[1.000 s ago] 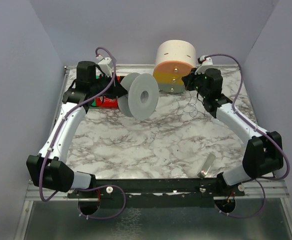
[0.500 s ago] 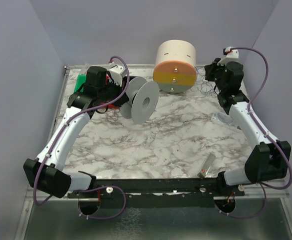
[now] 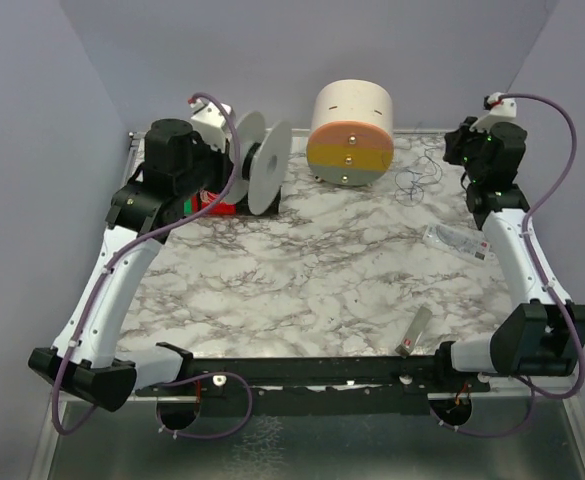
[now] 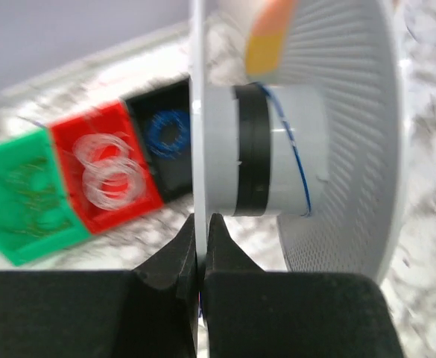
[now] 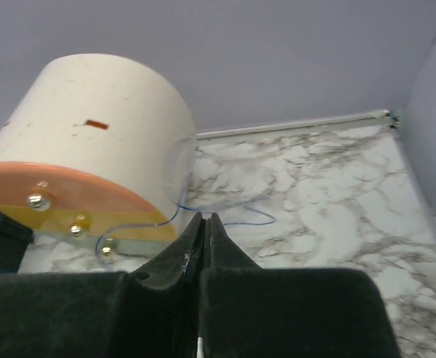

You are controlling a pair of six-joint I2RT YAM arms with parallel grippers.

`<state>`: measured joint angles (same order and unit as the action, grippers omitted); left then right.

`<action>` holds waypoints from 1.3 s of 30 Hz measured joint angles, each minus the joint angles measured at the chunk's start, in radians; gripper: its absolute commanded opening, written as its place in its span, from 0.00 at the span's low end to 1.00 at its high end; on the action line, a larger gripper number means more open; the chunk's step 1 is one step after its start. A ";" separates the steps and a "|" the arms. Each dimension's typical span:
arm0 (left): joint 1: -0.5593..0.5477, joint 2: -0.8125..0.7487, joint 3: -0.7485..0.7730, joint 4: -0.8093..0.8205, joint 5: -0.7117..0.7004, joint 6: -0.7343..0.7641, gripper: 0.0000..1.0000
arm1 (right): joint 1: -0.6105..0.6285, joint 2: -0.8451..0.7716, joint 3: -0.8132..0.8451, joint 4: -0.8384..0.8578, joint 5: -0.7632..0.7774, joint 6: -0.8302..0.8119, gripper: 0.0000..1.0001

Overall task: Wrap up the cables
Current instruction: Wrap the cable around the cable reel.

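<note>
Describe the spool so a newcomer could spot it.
Start at the big cream drum at the back. Just left of it stands the spool, pinched by the left gripper. It alone has two pale grey discs joined by a hub.

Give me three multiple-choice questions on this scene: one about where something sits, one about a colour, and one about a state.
1. Where does the cream drum stand?
A. At the table's near edge
B. At the table's far edge, between the two arms
C. On top of the spool

2. What colour is the tray holding the clear coils?
A. Red
B. Green
C. Black

3. How are the left fingers?
A. Wide open
B. Shut on the flange of the spool
C. Shut on nothing

Answers:
1 B, the top view shows it by the back wall.
2 A, the coils lie on red.
3 B, the thin flange sits pinched between them.
</note>
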<state>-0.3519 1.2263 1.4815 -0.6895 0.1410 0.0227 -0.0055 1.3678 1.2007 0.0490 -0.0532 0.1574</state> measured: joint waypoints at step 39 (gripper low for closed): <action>0.021 -0.005 0.312 0.037 -0.381 -0.064 0.00 | 0.455 0.323 -0.137 -0.371 -0.446 -0.846 0.62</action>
<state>-0.3309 1.2217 1.7931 -0.6521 -0.2401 -0.0414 0.4496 1.6905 1.0634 -0.3222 -0.4992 -0.6884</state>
